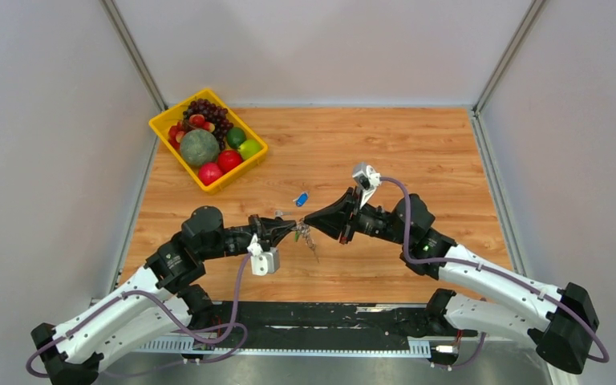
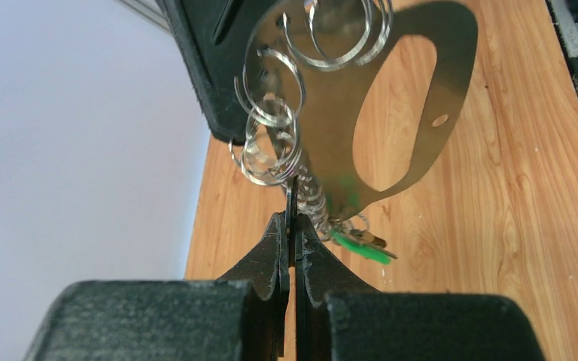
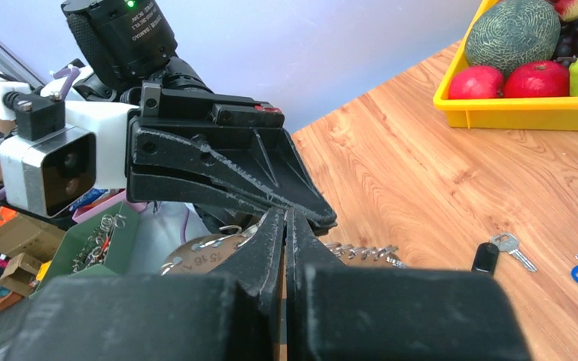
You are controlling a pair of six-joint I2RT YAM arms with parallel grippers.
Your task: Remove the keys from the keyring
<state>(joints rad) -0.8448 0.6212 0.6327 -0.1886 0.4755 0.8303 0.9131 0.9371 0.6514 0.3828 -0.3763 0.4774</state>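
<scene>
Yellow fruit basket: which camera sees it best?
The top external view. It shows the whole yellow basket with all its fruit, at the far left. The right wrist view catches only one end of it, cut off by the picture's edge. The left wrist view does not show it.

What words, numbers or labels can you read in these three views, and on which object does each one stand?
"15 16 A": stamped on the flat brass-coloured metal tag; it is partly hidden, so the reading is uncertain.
Too small and blurred to read: white print on the black cylindrical motor housing, beside its green light.
Top and left wrist views: no readable text.
</scene>
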